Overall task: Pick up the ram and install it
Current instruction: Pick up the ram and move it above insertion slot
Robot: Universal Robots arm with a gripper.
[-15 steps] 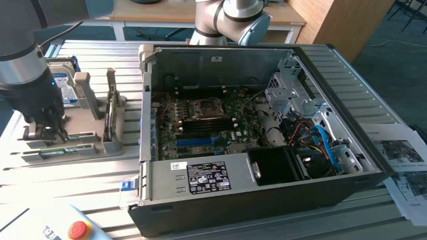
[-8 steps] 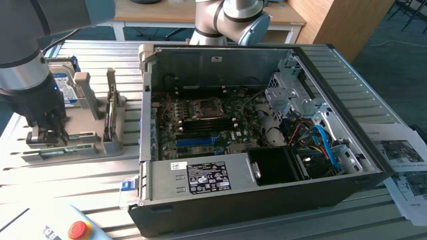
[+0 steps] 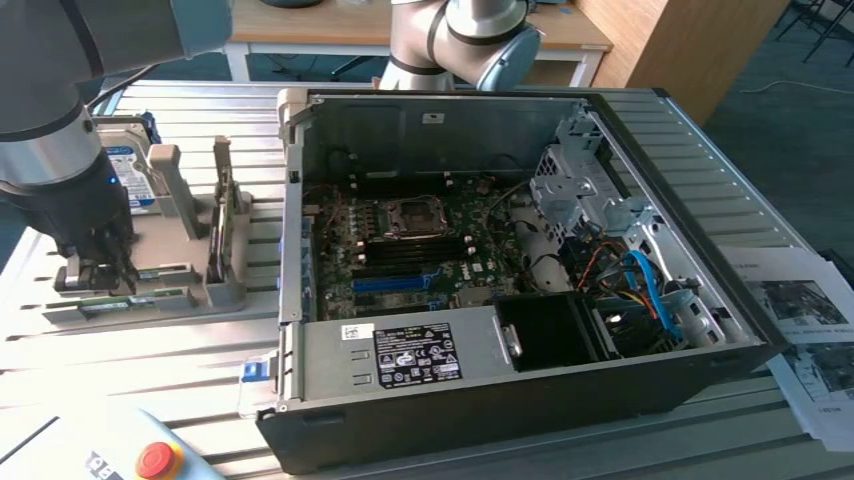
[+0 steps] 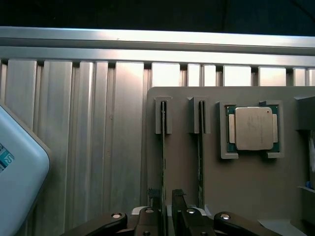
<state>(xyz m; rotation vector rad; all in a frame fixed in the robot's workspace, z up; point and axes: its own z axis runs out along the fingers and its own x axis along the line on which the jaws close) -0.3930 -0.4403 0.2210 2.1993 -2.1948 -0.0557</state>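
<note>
The robot arm's hand [image 3: 104, 283] hangs low over a grey holder [image 3: 174, 240] on the slatted table [image 3: 134, 370], at nine o'clock from the open computer case [image 3: 507, 400] in the exterior view. Its fingers [image 4: 179, 201] are spread, straddling the ram [image 4: 163, 142], which stands on edge in a holder slot, beside a second stick [image 4: 201, 152] and a processor [image 4: 253, 128].

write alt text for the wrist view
The open tool straddles the ram, which stands on edge in a slot of a grey holder. A second stick stands in the next slot, beside a processor chip, all on a ribbed metal table.
</note>
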